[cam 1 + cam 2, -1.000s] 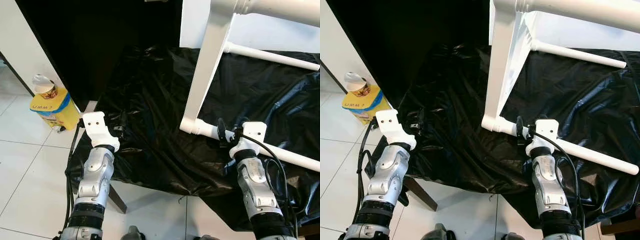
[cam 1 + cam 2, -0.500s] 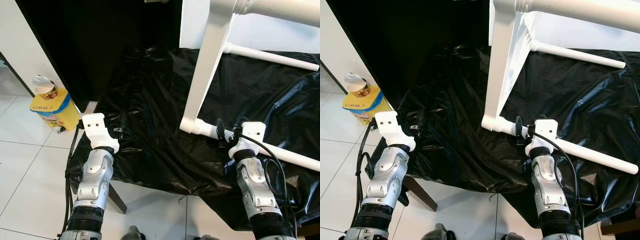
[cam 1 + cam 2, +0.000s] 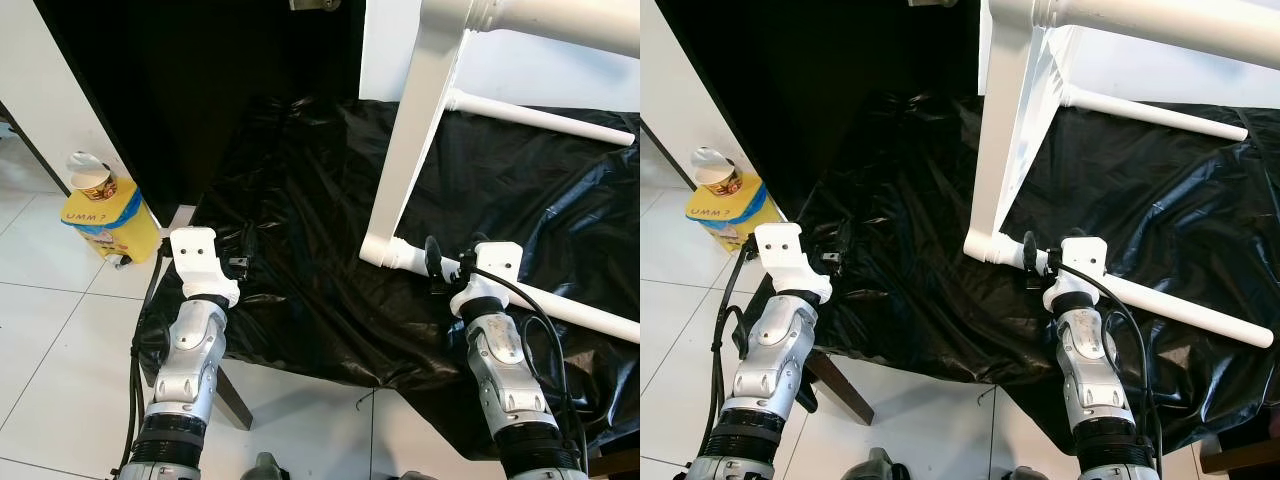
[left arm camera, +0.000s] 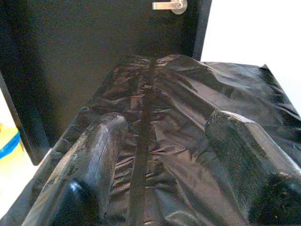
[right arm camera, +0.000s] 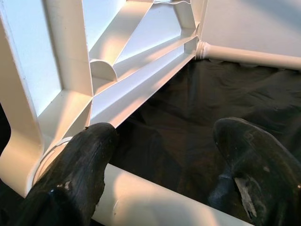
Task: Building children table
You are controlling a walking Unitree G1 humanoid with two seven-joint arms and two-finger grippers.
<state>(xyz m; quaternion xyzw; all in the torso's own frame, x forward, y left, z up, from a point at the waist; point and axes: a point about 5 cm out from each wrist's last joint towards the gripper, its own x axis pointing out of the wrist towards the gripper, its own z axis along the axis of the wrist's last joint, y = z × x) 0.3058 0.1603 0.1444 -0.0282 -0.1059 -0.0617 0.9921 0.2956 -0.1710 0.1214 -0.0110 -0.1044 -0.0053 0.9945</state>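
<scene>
Right tool (image 3: 452, 268) at the near edge of the black plastic sheet (image 3: 300, 290), fingers spread wide above the white table leg (image 3: 560, 308) lying there, close to where it meets the upright frame post (image 3: 410, 150); the fingers reach across over the leg but are not yet closed on it. Judged step: taking hold of the leg at its joint with the table frame. The next move calls for closing squarely on the round leg without rolling it or pulling it from the socket. Left tool (image 4: 155, 155), also spread and empty, hovers over the sheet's near left edge. Farther back, a second white leg (image 3: 540, 118) crosses the sheet near its far edge, and a yellow carton (image 3: 105, 215) stands on the tiled floor (image 3: 50, 330) to the left. Hidden or uncertain: the table top is cut off above; whether the leg is fully seated in its joint cannot be told; the surface under the sheet is covered.
</scene>
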